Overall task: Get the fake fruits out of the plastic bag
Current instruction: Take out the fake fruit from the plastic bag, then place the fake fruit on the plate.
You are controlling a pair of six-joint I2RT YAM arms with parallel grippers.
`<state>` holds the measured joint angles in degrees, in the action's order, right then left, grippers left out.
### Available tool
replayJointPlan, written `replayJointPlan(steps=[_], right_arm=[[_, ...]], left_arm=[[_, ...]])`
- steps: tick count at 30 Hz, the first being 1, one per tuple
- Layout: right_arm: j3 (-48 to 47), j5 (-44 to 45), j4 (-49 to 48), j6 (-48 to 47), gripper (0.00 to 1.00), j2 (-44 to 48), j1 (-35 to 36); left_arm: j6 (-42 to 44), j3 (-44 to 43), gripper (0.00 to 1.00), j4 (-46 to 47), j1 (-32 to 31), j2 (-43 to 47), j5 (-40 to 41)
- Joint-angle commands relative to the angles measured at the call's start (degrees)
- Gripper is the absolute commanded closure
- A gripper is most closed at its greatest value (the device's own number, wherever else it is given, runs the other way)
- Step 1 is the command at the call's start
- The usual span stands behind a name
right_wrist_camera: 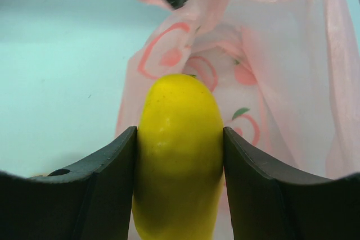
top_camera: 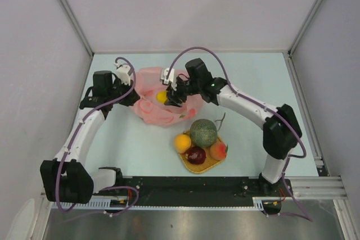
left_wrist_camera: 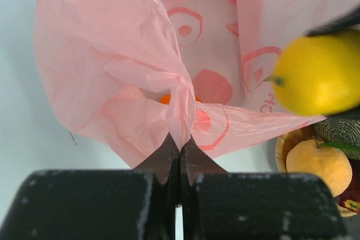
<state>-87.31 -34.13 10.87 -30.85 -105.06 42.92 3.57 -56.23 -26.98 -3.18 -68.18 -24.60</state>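
Note:
The pink plastic bag [top_camera: 151, 108] lies crumpled at the table's middle. My left gripper [top_camera: 135, 95] is shut on a pinched fold of the plastic bag [left_wrist_camera: 112, 54], fingertips [left_wrist_camera: 180, 141] meeting on the film. My right gripper [top_camera: 167, 97] is shut on a yellow fruit [top_camera: 161, 96] above the bag's mouth; the yellow fruit [right_wrist_camera: 179, 155] fills the gap between its fingers [right_wrist_camera: 180, 139]. The same fruit [left_wrist_camera: 318, 74] shows in the left wrist view. Something orange [left_wrist_camera: 165, 99] shows through the bag. The melon [top_camera: 203, 132], orange [top_camera: 182, 142], dark red apple [top_camera: 196, 155] and peach [top_camera: 218, 150] sit outside.
These four fruits rest in a rounded woven basket [top_camera: 207, 166] in front of the bag, between the two arms. White walls enclose the table on the left, back and right. The arm bases stand at the near edge.

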Motion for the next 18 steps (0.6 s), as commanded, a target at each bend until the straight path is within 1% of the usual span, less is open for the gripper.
replayJointPlan(steps=[1, 2, 3, 4, 6, 7, 9, 10, 11, 13, 14, 15, 16, 17, 18], right_arm=[[3.1, -2.61, 10.11, -9.04, 0.82, 13.53, 1.89], [4.15, -1.91, 14.48, -10.97, 0.81, 15.65, 2.69], [5.82, -1.21, 16.79, -13.86, 0.81, 17.41, 3.48], [6.88, 0.54, 18.9, -15.19, 0.81, 21.26, 5.14], [10.03, 3.26, 24.88, -17.74, 0.81, 24.88, 6.91], [10.92, 4.24, 28.9, -18.27, 0.81, 26.81, 8.66], [14.07, 6.08, 32.7, -18.28, 0.81, 31.74, 10.07], [15.23, 6.7, 35.33, -18.02, 0.81, 33.41, 12.17], [16.63, 7.49, 36.23, -17.67, 0.81, 36.73, 13.5], [21.37, 10.56, 37.55, -17.31, 0.81, 39.74, 16.92], [23.04, 11.71, 37.55, -17.14, 0.81, 42.45, 20.77], [24.54, 14.33, 37.21, -17.05, 0.81, 43.52, 22.63], [28.21, 15.75, 35.9, -16.27, 0.81, 44.75, 24.39], [29.9, 17.07, 35.19, -16.26, 0.81, 46.5, 27.28], [31.83, 18.56, 34.48, -16.43, 0.81, 47.65, 27.92]], left_arm=[[0.12, -3.1, 1.0, 3.08, 0.37, 0.07, -3.25], [-0.14, -3.36, 1.0, 2.99, 0.28, 0.42, -3.7], [-0.49, -3.45, 1.0, 2.64, 0.37, 0.77, -3.96], [-0.93, -3.54, 1.0, 2.55, 0.28, 1.21, -4.23], [-1.99, -3.36, 1.0, 2.2, 0.37, 3.4, -5.54], [-2.17, -2.84, 1.0, 2.2, 0.28, 4.45, -6.07], [-2.87, -2.31, 1.0, 2.11, 0.28, 6.83, -7.48], [-2.96, -1.61, 1.0, 1.94, 0.28, 7.53, -7.92], [-3.22, -1.17, 1.0, 2.02, 0.28, 9.45, -8.18], [-3.22, 0.67, 1.0, 2.55, 0.19, 11.31, -8.18], [-3.22, 1.29, 1.0, 3.16, 0.28, 12.36, -8.27], [-3.14, 1.99, 1.0, 3.43, 0.19, 13.85, -8.36], [-4.61, 2.96, 1.0, 3.69, 0.19, 14.65, -8.45], [-4.72, 3.4, 1.0, 3.78, 0.28, 15.09, -8.62], [-4.63, 3.58, 1.0, 3.69, 0.19, 15.53, -9.32]])
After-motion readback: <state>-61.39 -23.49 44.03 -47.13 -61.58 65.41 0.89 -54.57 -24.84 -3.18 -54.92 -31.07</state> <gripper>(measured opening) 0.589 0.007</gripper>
